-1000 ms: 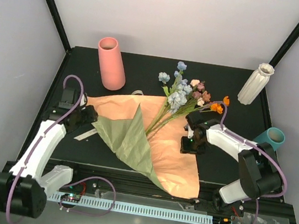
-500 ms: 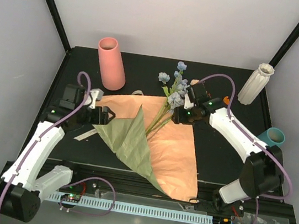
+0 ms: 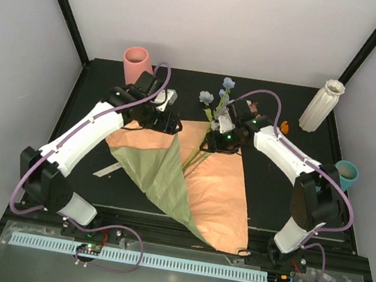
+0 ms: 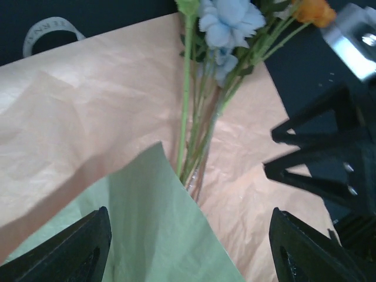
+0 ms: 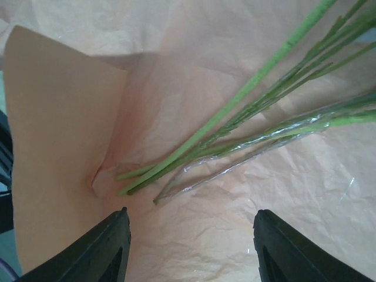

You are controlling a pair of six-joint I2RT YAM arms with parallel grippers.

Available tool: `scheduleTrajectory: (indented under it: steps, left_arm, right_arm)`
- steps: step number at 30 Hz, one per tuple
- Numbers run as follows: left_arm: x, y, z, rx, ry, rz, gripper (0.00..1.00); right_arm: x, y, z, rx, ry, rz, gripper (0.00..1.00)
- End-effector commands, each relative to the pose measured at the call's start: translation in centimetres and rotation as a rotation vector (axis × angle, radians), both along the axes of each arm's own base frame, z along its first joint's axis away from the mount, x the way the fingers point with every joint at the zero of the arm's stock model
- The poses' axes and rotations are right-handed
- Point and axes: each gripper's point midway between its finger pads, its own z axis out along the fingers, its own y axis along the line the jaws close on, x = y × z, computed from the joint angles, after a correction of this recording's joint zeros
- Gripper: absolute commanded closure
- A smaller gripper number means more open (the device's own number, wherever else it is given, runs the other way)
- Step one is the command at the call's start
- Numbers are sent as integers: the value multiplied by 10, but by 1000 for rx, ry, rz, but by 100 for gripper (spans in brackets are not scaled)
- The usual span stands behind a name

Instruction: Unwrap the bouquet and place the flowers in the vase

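My left gripper (image 4: 187, 249) hangs wide open, empty, over the unfolded paper sheet (image 4: 88, 117); my right gripper (image 5: 191, 247), also open and empty, hovers above the stems (image 5: 235, 126). The flowers (image 4: 229, 17) lie mid-table on that sheet, the white ribbed vase (image 3: 321, 105) far right.

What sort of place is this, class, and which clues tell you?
Probably a robotics lab test cell: plain white walls boxing in a black table, two robot arms mounted at its edge, and a staged bouquet.
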Motion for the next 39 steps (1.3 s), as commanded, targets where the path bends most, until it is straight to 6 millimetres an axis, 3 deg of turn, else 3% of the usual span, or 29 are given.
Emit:
scheduleTrajectory:
  steps: [1, 4, 9, 12, 19, 24, 26, 29, 33, 36, 39]
  left_arm:
    - [8, 16, -20, 164, 74, 37, 24]
    - [26, 14, -25, 216, 81, 33, 24]
    - [53, 31, -12, 287, 39, 106, 24]
    - [61, 56, -6, 293, 28, 174, 23]
    - [59, 117, -1, 255, 23, 321, 21]
    - [43, 134, -10, 239, 48, 352, 20]
    - [38, 135, -11, 234, 46, 351, 20]
    - [30, 137, -13, 232, 46, 349, 21]
    - [23, 142, -6, 235, 20, 356, 22]
    - [21, 151, 7, 245, -21, 380, 22]
    - [18, 163, 23, 252, -48, 409, 22]
  right_arm:
    - [2, 7, 15, 41, -31, 41, 40]
    - [3, 9, 14, 48, -22, 39, 40]
    - [-5, 49, 58, 254, -22, 202, 37]
    - [-7, 62, 73, 292, -33, 256, 36]
    - [-27, 96, 61, 272, 5, 358, 36]
    - [-36, 112, 40, 199, 24, 390, 38]
    - [-40, 118, 35, 190, 33, 406, 44]
    - [-51, 128, 36, 204, 37, 447, 69]
    - [-68, 136, 43, 202, 17, 504, 90]
    - [-99, 143, 71, 296, -10, 612, 94]
    - [-149, 139, 116, 473, -43, 764, 88]
